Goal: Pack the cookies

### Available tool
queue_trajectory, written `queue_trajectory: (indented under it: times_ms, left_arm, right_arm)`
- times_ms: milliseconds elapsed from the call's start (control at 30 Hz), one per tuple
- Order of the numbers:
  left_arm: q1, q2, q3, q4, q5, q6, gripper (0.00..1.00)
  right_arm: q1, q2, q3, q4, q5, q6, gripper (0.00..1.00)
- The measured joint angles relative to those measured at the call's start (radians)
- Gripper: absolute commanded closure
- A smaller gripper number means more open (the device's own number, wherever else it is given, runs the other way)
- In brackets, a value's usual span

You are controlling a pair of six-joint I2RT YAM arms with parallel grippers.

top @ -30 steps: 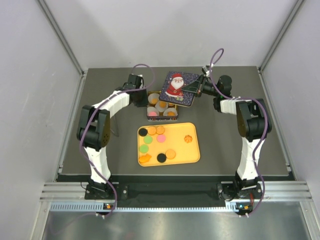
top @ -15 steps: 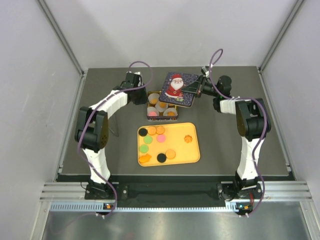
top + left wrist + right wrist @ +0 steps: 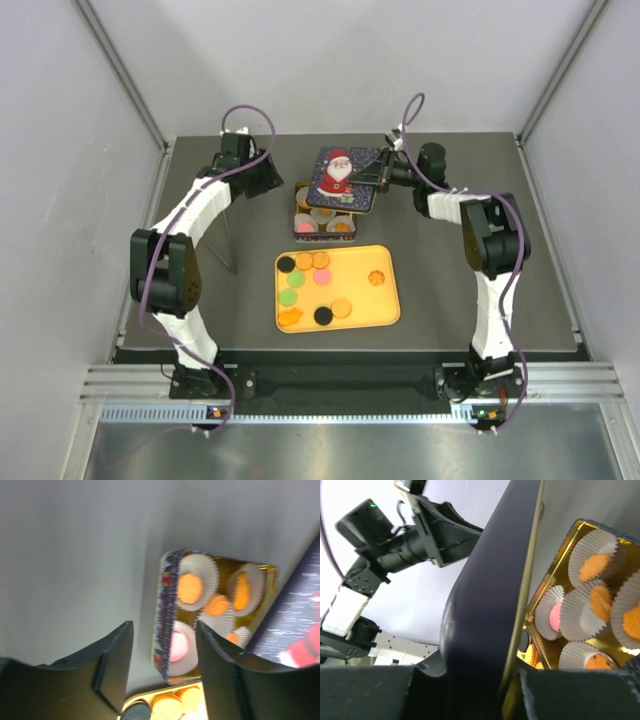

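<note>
The tin [image 3: 161, 605] is showing a glossy, gold-coloured metal inside, and the white cups [image 3: 209, 565] in it are looking like pleated paper. The lid [image 3: 340, 178] is carrying a smooth printed finish, probably metal too. The yellow tray [image 3: 385, 300] is looking like smooth plastic, the cookies [image 3: 341, 308] matt, the table [image 3: 450, 290] dark and matt. The fingers [image 3: 112, 665] of the left gripper [image 3: 164, 625] are showing matt black plastic.
</note>
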Motion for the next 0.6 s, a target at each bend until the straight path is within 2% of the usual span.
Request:
queue_trajectory:
  times_ms: [267,600]
  left_arm:
    - [0.002,-0.027,-0.026,0.060,0.125,-0.035,0.32]
    - [0.002,0.035,-0.089,0.138,0.260,-0.055,0.29]
  right_arm:
    - [0.083,0.072,0.111,-0.111,0.002,-0.064,0.98]
    - [0.114,0.148,0.142,-0.190,-0.001,-0.097,0.97]
